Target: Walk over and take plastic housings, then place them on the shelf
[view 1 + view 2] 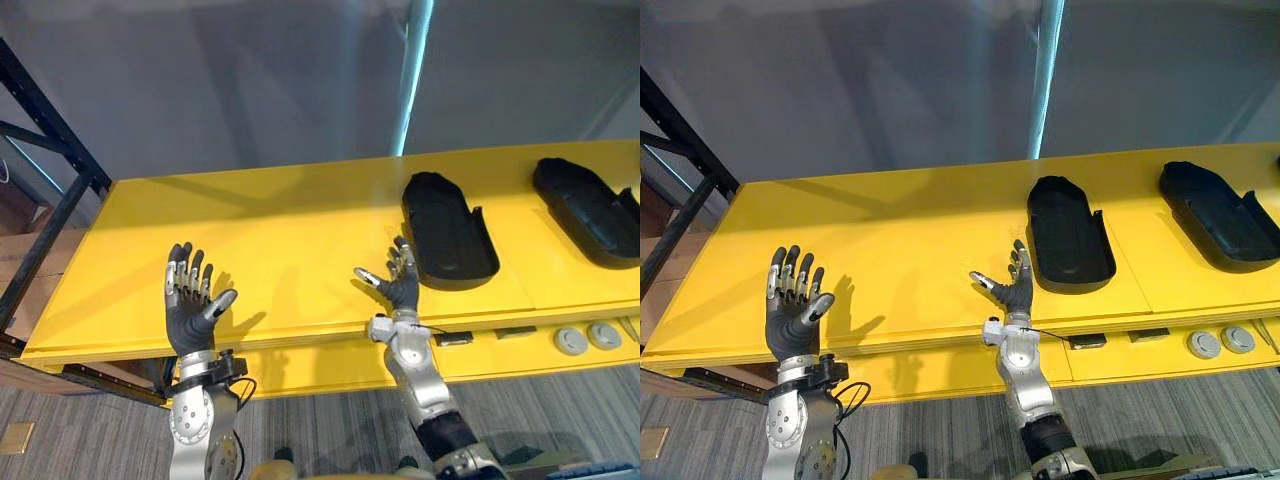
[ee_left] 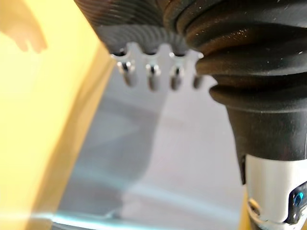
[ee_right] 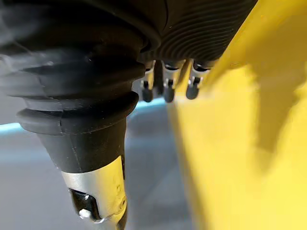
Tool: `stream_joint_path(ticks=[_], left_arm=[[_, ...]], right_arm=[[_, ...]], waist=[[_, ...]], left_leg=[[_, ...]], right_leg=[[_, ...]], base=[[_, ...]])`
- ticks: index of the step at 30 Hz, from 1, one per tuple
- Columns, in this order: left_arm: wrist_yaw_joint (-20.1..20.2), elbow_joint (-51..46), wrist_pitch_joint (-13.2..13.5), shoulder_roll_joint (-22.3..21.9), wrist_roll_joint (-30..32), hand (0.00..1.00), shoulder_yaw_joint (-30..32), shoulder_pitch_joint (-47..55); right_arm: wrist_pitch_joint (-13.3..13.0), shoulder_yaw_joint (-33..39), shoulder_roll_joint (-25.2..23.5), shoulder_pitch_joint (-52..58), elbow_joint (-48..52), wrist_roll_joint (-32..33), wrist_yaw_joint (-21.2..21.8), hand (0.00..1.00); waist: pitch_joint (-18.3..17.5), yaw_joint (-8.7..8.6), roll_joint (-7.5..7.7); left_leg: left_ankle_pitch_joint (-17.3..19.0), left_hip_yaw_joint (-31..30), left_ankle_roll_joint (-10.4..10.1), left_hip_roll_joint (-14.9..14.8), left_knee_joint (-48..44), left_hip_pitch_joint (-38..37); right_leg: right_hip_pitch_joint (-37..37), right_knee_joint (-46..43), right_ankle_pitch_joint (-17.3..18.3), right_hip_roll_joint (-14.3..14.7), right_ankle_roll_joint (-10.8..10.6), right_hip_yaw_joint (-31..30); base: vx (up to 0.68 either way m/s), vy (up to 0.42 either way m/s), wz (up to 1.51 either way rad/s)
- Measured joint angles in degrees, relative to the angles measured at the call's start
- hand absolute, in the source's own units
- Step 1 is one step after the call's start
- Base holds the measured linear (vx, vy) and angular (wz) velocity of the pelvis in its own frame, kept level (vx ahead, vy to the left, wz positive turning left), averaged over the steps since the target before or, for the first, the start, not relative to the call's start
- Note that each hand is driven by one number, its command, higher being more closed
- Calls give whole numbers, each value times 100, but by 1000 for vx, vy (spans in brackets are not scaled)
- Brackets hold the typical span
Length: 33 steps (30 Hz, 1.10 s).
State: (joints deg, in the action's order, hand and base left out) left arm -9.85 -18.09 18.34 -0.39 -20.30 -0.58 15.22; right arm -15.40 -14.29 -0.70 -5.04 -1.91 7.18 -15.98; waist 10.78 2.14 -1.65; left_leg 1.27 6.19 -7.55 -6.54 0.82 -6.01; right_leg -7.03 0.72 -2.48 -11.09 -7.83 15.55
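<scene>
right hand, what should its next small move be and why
Probably ease the right hand back and to its right, away from the nearer black housing. That housing lies on the yellow surface just past the fingers. The right hand and the left hand are both open and hold nothing.

both arms raised, left hand (image 1: 190, 305) and right hand (image 1: 397, 280) empty, fingers spread.
</scene>
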Motion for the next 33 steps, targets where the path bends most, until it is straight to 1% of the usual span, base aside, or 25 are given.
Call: stream_joint_path(ticks=[1, 2, 3, 5, 7, 9, 11, 12, 14, 17, 20, 24, 28, 30, 33], left_arm=[[0, -7, 0, 0, 0, 0, 16, 2], [0, -66, -10, 1, -3, 0, 89, 13], [3, -169, -12, 3, -20, 0, 195, 46], [70, -197, -12, 9, -222, 0, 320, 55], [163, -205, -12, 8, -237, 0, 342, 67], [220, -220, -9, 9, -255, 0, 355, 80], [256, -311, 3, 13, -395, 0, 368, 105], [268, -320, 19, 13, -399, 0, 363, 102], [272, -320, 38, 20, -397, 0, 344, 99], [268, -317, 46, 122, -395, 0, 226, 61], [258, -310, 47, 274, -393, 0, 170, 41], [247, -144, 44, 272, -391, 0, 148, 36], [250, -69, 30, 273, -391, 0, 99, 38], [261, -66, 26, 274, -389, 0, -7, 40], [313, -64, 16, 273, -389, 0, -66, 40]], right_arm=[[-23, 2, 28, 127, 322, 0, 62, 100], [-53, 24, 158, 418, 1034, -138, 243, 100], [-57, 65, 257, 666, 1534, -254, 455, 100], [-54, 295, 439, 1091, 2018, -355, 820, 100], [-54, 541, 535, 1490, 2258, -345, 1002, 100], [-55, 838, 611, 1938, 2486, -311, 1189, 100], [-55, 1072, 706, 2160, 2566, -48, 1388, 100], [-53, 1211, 754, 2262, 2566, 190, 1556, 100], [-52, 1346, 834, 2353, 2563, 419, 1735, 100], [-48, 1388, 907, 2388, 2498, 555, 1788, 100], [-7, 1377, 907, 2297, 2096, 551, 1770, 100], [22, 1383, 904, 2009, 1226, 435, 1481, 100], [3, 1405, 902, 1697, 632, -120, 1094, 100], [-3, 1409, 902, 1569, 418, -206, 954, 100], [-7, 1428, 909, 1344, 99, -351, 825, 100]], waist=[[9, -2, 14], [43, -26, 72], [57, -95, 141], [58, -170, 220], [81, -232, 264], [87, -313, 278], [92, -345, 293], [94, -398, 297], [93, -516, 295], [94, -573, 296], [92, -579, 299], [89, -577, 293], [82, -560, 281], [66, -549, 253], [17, -470, 169]], left_leg=[[0, 7, 0, -4, 6, -2], [1, 55, -2, -17, 28, -8], [0, 99, -4, -24, 70, -23], [13, 250, -7, -29, 79, -35], [29, 353, -13, -36, 98, -85], [63, 449, -19, -47, 97, -87], [100, 606, -27, -75, 80, -72], [114, 658, -38, -91, 80, -72], [144, 689, -50, -108, 67, -73], [168, 701, -59, -122, 63, -78], [184, 723, -63, -135, 54, -93], [185, 714, -61, -135, 40, -96], [186, 655, -60, -136, -20, -74], [185, 586, -59, -133, -38, -74], [181, 531, -58, -131, -42, -49]], right_leg=[[3, 1, 0, 3, 0, -5], [22, 1, 0, 16, 0, -48], [51, 0, 1, 26, 1, -103], [139, -10, -3, 30, -6, -231], [180, -17, -4, 41, -8, -336], [246, -19, -5, 60, -9, -462], [361, -23, -13, 91, -21, -605], [400, -24, -14, 110, -21, -651], [415, -18, -14, 132, -21, -683], [417, -15, -14, 153, -21, -702], [416, -15, -14, 171, -21, -747], [405, -16, -14, 172, -22, -751], [362, -19, -14, 163, -22, -693], [304, -18, -13, 153, -22, -619], [291, -19, -13, 151, -22, -570]], base=[[0, 0, -9], [-15, 1, -15], [-17, 7, -26], [-4, 16, -27], [8, 18, -26], [12, 23, -32], [17, 17, -34], [25, 5, -17], [35, 5, -10], [23, 7, -2], [15, 10, -4], [0, 0, 0], [-22, -2, 5], [-21, -4, 15], [-28, -4, 9]])
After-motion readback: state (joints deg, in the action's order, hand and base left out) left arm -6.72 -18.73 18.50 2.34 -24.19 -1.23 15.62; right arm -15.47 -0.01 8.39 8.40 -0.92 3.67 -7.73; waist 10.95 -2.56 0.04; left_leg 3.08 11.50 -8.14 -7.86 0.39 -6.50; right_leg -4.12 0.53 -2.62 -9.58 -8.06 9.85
